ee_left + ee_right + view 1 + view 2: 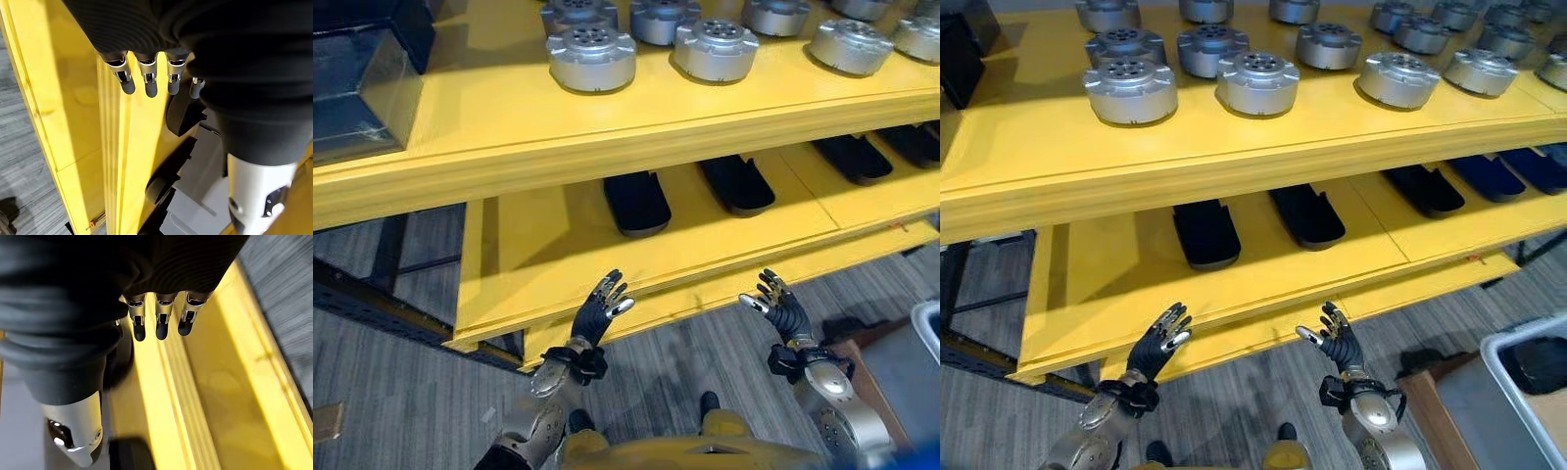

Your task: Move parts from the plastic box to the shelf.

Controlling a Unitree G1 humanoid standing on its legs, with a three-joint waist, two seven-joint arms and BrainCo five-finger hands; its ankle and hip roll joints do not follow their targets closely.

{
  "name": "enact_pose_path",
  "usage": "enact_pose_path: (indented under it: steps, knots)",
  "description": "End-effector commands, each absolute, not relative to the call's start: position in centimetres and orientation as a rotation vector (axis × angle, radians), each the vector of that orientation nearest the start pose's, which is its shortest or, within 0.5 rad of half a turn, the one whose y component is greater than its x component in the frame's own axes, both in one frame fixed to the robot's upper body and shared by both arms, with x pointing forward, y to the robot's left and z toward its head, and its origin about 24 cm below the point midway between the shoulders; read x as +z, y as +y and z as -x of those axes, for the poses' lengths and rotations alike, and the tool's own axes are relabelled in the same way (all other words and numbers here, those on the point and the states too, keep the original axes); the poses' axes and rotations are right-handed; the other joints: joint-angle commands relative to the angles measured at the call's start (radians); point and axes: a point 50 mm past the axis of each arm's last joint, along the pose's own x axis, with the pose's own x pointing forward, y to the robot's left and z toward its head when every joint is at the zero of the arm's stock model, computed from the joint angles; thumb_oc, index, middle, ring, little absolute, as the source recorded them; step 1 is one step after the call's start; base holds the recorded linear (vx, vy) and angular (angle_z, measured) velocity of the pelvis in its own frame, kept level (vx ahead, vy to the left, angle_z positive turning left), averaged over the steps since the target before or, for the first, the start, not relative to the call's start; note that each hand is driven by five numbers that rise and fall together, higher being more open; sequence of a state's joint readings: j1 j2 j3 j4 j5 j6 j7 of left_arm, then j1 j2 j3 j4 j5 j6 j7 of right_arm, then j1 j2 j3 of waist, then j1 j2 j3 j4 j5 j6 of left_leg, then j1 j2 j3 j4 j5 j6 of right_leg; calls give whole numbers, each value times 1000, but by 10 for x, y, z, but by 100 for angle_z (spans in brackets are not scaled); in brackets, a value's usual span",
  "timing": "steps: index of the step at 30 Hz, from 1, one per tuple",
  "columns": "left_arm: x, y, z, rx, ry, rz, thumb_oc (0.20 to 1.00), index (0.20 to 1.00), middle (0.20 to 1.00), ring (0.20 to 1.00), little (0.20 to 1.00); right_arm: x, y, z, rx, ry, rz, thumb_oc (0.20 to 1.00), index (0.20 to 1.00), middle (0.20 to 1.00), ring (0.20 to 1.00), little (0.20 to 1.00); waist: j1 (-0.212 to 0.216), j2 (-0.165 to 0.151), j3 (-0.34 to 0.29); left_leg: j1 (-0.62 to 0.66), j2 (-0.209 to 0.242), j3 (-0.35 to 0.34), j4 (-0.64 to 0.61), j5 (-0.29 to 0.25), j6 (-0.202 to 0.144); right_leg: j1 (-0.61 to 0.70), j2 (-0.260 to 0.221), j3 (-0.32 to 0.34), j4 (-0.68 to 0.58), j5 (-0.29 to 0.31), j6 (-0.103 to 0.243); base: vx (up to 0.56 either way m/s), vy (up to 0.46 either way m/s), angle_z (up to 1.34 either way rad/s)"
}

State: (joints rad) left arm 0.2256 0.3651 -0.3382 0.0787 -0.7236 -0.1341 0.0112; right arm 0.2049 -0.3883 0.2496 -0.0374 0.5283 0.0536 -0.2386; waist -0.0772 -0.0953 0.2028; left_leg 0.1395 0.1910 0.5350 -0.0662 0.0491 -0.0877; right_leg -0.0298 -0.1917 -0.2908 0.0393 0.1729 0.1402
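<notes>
The robot stood in front of a yellow shelf [607, 147]. Both hands were held up, palms empty, just near the front edge of the low board. The left hand [597, 315] had its fingers straight and spread wide, holding nothing. The right hand [781, 308] was wide too, with loose fingers and nothing in it. On the top board sat many round silver parts [1256, 82], in rows, well above the hands. On the low board lay black trays [1206, 234], side by side, farther back than the hands. At the far right, near the floor, was the corner of a pale plastic box [1528, 364].
</notes>
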Motion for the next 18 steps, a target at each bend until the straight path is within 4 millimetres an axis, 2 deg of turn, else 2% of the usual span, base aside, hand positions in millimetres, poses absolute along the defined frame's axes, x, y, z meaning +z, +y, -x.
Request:
enact_pose_path:
  steps: [1, 3, 5, 7, 8, 10, 14, 18]
  knots:
    - [-2, 168, -202, -86, 181, 369, 1000, 1000, 1000, 1000, 1000, 16, -187, -221, -60, 199, -144, 1000, 1000, 1000, 1000, 1000, 47, 16, 21, 12, -37, 29, 115, -140, 82, 17, -117, -169, 130, -27, 64, -109, -53, -170]
    - [0, 170, -205, -109, 175, 320, 1000, 1000, 1000, 1000, 1000, 16, -190, -223, -96, 186, -142, 1000, 1000, 1000, 1000, 1000, 61, 25, 25, -33, -26, -10, 145, -142, 106, 4, -139, -131, 261, -64, 35, -93, -112, -39]
    - [-3, 173, -204, -117, 198, 266, 1000, 1000, 1000, 1000, 1000, 18, -189, -228, -83, 188, -133, 1000, 1000, 1000, 1000, 1000, 88, 40, 29, -63, -1, -20, 171, -137, 115, 9, -164, -153, 371, -112, 7, -64, -137, 28]
    - [-14, 178, -197, -85, 235, 269, 1000, 1000, 1000, 1000, 1000, 18, -184, -229, -62, 203, -136, 1000, 1000, 1000, 1000, 1000, 102, 46, 29, -84, 20, -18, 177, -110, 100, 40, -129, -148, 349, -180, -3, 5, -216, -14]
    - [-16, 182, -197, -81, 231, 253, 1000, 1000, 1000, 1000, 1000, 18, -181, -229, -55, 202, -136, 1000, 1000, 1000, 1000, 1000, 103, 39, 32, -104, 28, -10, 204, -112, 90, 58, -113, -150, 300, -197, -5, 37, -272, -40]
    - [-19, 188, -194, -63, 248, 248, 1000, 1000, 1000, 1000, 1000, 18, -179, -229, -49, 194, -111, 1000, 1000, 1000, 1000, 1000, 114, 32, 38, -140, 60, 5, 247, -92, 63, 125, -76, -187, 215, -249, -18, 43, -303, -64]
    - [-24, 195, -184, -4, 263, 281, 1000, 1000, 1000, 1000, 1000, 22, -191, -225, -99, 166, -30, 1000, 1000, 1000, 1000, 1000, 105, 30, 52, -154, 95, 25, 240, -48, 28, 148, -36, -186, 135, -263, -26, 30, -195, -70]
    - [-26, 201, -176, 35, 249, 304, 1000, 1000, 1000, 1000, 1000, 25, -218, -213, -202, 148, 14, 1000, 1000, 1000, 1000, 1000, 74, 20, 63, -141, 117, 50, 204, -18, 10, 127, -10, -173, 139, -273, -41, 37, -159, -28]
